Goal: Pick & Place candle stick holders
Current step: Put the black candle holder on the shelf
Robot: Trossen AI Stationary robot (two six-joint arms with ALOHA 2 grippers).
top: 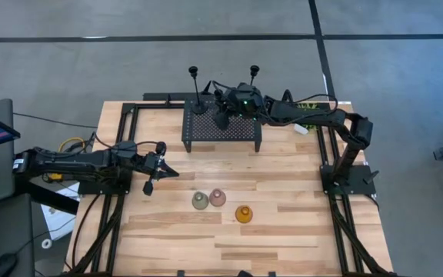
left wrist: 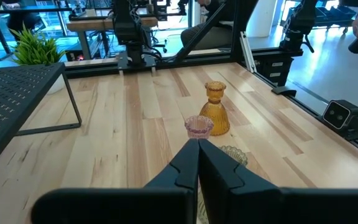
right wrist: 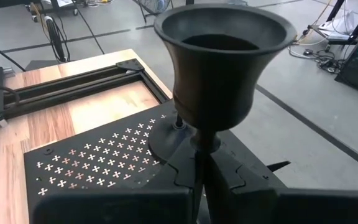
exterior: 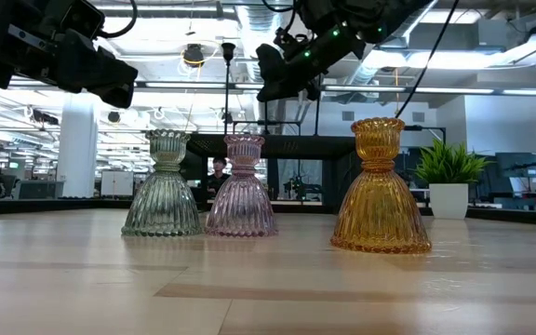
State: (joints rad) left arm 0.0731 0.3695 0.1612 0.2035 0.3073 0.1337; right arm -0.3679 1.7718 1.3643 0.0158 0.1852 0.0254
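Three squat holders stand on their wide bases on the table: green [top: 199, 201], pink [top: 218, 198] and amber [top: 243, 214]. Two tall black thin-stemmed holders [top: 194, 88] [top: 251, 81] stand at the far side of the black perforated rack [top: 221, 131]. My right gripper [top: 223, 109] is over the rack, shut on a shorter black holder [right wrist: 222, 62]. My left gripper [top: 151, 185] is shut and empty, to the left of the squat holders. In the left wrist view it [left wrist: 197, 149] points at the pink [left wrist: 199, 126] and amber [left wrist: 215, 109] holders. My right gripper pinches the black holder's thin stem [right wrist: 199, 138] just under the cup top, between its two fingers. The fingers lie across the stem. The holder is upright, cup up, with its round base [right wrist: 165, 140] at the rack's top. I cannot tell whether the base touches the rack.
A small green potted plant [exterior: 447, 177] stands at the far right, beside the right arm. The rack stands raised on thin legs in the far middle of the table. Bare wood lies in front of the squat holders [top: 268, 246]. People and desks show in the room beyond.
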